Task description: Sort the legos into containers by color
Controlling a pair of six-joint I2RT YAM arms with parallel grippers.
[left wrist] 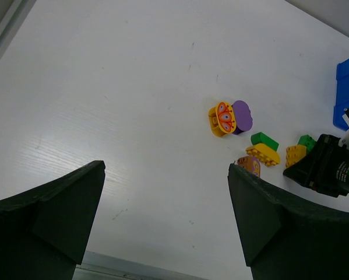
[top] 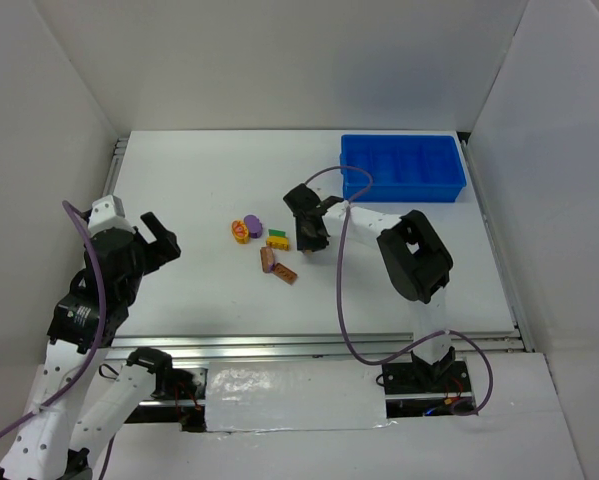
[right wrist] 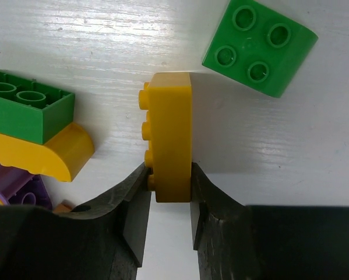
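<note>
R hand (right wrist: 168,201) pinches yellow brick (right wrist: 172,128) stood on edge; L hand (left wrist: 165,195) spread, well apart.

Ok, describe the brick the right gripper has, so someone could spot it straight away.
From the blue tray at the far right, come nearer to the brick cluster mid-table. The right gripper is shut on a plain yellow brick, tipped on its side, studs sideways; the green square beside it lies flat and free.

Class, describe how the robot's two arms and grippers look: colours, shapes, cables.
The left arm and right arm mix white tubular links with black joint housings. Each carries a looping purple cable. The left gripper and right gripper have blocky matte-black fingers.
</note>
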